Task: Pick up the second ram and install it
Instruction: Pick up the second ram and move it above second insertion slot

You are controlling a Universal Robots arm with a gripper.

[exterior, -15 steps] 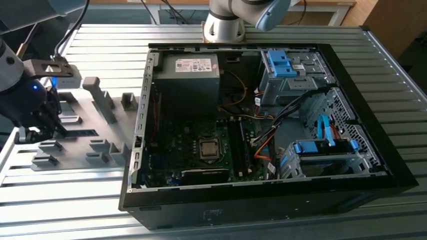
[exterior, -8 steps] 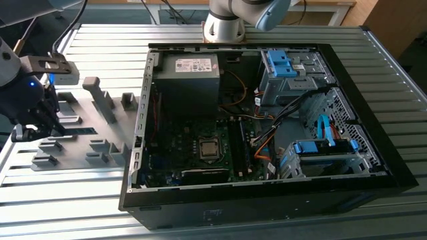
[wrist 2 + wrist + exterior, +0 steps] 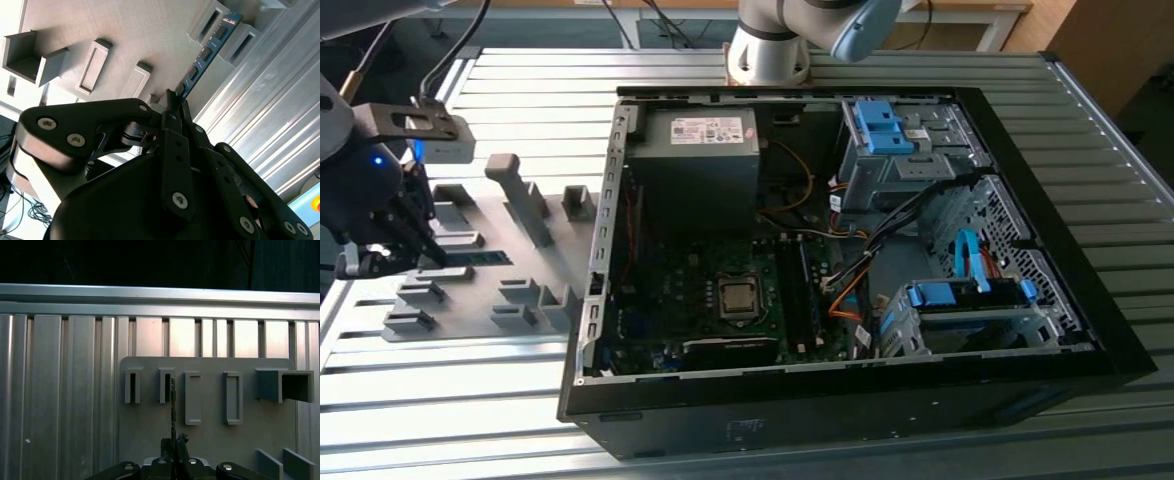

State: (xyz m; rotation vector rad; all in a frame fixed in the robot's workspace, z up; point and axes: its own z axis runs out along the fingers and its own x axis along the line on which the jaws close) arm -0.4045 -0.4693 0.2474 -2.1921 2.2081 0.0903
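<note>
Exterior view: claw [image 3: 431,262] is at the exterior view's left, mid-height, low over the grey tray [image 3: 467,288] on the slatted metal table [image 3: 454,400]. The memory stick [image 3: 483,257] shows as a thin dark strip on the tray, just beside the claw tips. An open computer case [image 3: 854,412] fills the centre and the exterior view's right, with the green motherboard [image 3: 680,290] and grey power supply [image 3: 700,150] inside. The arm base [image 3: 767,50] is at top centre.

Second wrist view: claw [image 3: 172,97] is clenched on the near end of the memory stick [image 3: 207,47], a blue board with dark chips. The stick's far end sits between two upright grey posts [image 3: 205,22] of the tray [image 3: 125,35]. Table [image 3: 270,100] is alongside.

First wrist view: memory stick [image 3: 172,405] is seen edge-on, running from the claw [image 3: 174,441] to a slotted post [image 3: 165,385] on the tray [image 3: 210,440]. Both fingers [image 3: 183,439] are pinched against the stick. Table [image 3: 60,390] lies around the tray.
</note>
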